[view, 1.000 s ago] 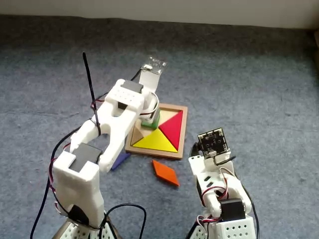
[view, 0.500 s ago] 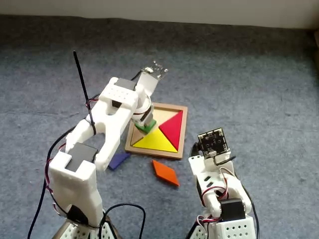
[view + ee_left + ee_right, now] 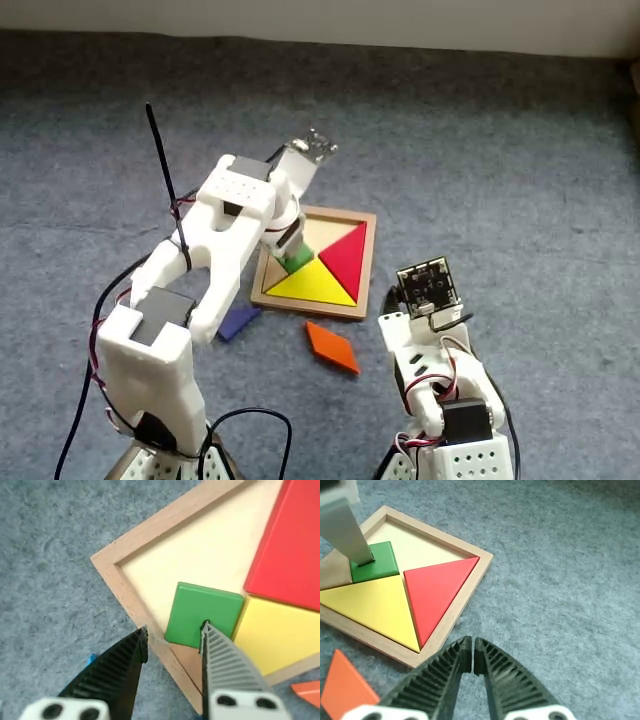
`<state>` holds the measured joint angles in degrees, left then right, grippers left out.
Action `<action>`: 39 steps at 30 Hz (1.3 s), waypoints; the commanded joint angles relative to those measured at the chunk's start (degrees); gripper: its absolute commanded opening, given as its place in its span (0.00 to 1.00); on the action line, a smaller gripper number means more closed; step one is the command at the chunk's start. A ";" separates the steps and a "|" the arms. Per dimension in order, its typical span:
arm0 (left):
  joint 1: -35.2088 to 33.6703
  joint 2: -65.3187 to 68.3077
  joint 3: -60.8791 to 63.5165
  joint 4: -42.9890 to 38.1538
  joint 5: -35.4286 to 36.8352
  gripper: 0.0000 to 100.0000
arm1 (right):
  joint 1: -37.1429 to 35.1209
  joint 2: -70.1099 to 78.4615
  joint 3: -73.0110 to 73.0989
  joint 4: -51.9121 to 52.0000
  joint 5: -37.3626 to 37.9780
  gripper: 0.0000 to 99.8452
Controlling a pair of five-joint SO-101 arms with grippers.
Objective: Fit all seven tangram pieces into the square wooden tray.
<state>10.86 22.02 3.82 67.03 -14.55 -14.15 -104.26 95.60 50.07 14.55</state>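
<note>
While left gripper (image 3: 173, 628) gapes astride tray (image 3: 107, 562) rim; right gripper (image 3: 472, 645) pinched, aside.

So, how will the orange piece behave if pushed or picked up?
The orange piece looks flat and stiff, so it probably will not bend or roll. On the fuzzy carpet it likely drags rather than slides. Its low edges may be hard to pinch.

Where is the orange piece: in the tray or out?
Out. The orange piece lies on the carpet, apart from the tray.
</note>
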 commanded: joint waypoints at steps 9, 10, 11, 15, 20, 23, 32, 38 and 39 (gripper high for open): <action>0.66 -1.45 0.66 2.46 -0.09 0.18 | -0.48 -0.66 0.48 -1.63 0.88 0.03; 0.57 -2.59 1.36 2.46 0.00 0.18 | -0.48 -0.66 0.48 -1.63 0.88 0.03; 0.57 -4.09 2.24 2.20 1.05 0.18 | -0.48 -0.66 0.48 -1.63 0.88 0.03; 0.75 -12.44 7.96 1.93 4.57 0.19 | -0.48 -0.66 0.48 -1.63 0.88 0.03; 0.22 -21.93 16.48 -3.34 4.75 0.19 | -0.48 -0.66 0.48 -1.71 0.88 0.03; -1.54 -26.24 20.62 -6.51 4.84 0.19 | -0.48 -0.66 0.48 -1.71 0.88 0.03; -13.58 -31.60 22.11 -6.59 12.57 0.27 | -0.48 -0.66 1.10 -1.71 0.88 0.03; -15.52 -29.14 22.37 -6.95 12.48 0.27 | -0.48 -0.66 2.24 -1.71 0.88 0.03; -15.52 -27.74 22.29 -6.95 12.48 0.27 | -0.48 -0.66 2.24 -1.71 0.97 0.03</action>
<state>-4.00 -6.90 26.42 61.14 -2.77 -14.15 -104.26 95.60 50.07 14.55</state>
